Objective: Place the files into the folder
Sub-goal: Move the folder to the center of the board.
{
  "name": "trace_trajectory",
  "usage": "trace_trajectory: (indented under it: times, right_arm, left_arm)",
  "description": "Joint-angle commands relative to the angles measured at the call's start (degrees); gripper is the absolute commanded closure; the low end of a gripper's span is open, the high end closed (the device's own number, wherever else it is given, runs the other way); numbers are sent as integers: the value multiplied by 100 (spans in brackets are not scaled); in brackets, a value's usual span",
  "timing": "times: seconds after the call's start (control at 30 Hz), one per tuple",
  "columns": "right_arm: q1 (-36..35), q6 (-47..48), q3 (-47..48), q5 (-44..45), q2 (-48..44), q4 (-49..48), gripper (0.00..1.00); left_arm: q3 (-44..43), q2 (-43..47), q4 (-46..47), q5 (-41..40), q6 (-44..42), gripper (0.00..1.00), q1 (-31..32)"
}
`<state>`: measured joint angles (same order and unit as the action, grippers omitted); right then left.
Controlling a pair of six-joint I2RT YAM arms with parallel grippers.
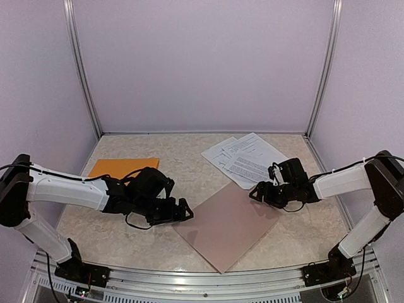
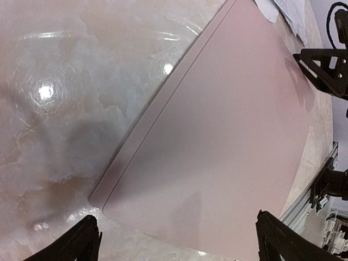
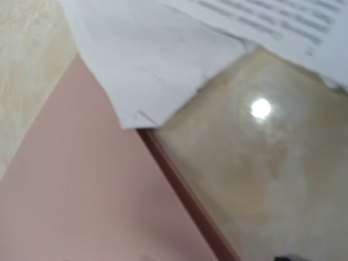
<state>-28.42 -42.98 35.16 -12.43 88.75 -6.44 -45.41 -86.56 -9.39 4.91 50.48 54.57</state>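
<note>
While the right gripper's (image 1: 254, 192) fingers fall outside its own view, their spread unclear, the left gripper's (image 1: 187, 213) stand wide at the pink folder's (image 1: 227, 230) corner. The files (image 1: 247, 159), fanned white sheets of black text, lie far right, one corner reaching the folder.

Print on the files (image 3: 152, 65) is blurred, and the pink folder (image 3: 81, 206) is cut off.

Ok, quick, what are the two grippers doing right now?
Left gripper: open, empty, fingers wide over the pink folder.
Right gripper: open, holding nothing, by the files.
</note>
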Motion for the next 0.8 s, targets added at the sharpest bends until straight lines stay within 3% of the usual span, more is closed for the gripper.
trace_trajectory:
  times: [0.0,0.33,0.77]
  right_arm:
    - [-112,34,18,10,292,552,23]
    - [-44,935,602,1007,-399,2117,9]
    - [100,1422,538,668,-159,2129,9]
  left_arm:
    - [164,38,-435,107,205,4,62]
    - [239,49,-407,566,334,4,253]
    - [-20,-692,34,1287,426,3,241]
